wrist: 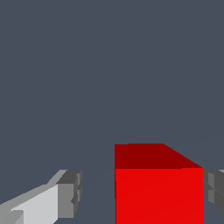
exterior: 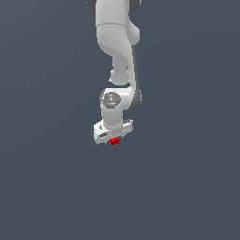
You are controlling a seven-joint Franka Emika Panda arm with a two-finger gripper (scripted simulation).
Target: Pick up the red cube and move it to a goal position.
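The red cube is tiny and bright, and sits just under my white gripper in the exterior view. The wrist view shows the red cube large between the two grey fingertips of the gripper. One fingertip stands apart from the cube with a clear gap. The other fingertip is right against the cube's opposite side. The jaws are open around the cube, not clamped on it.
A plain dark grey surface fills both views. The white arm comes down from the top of the exterior view.
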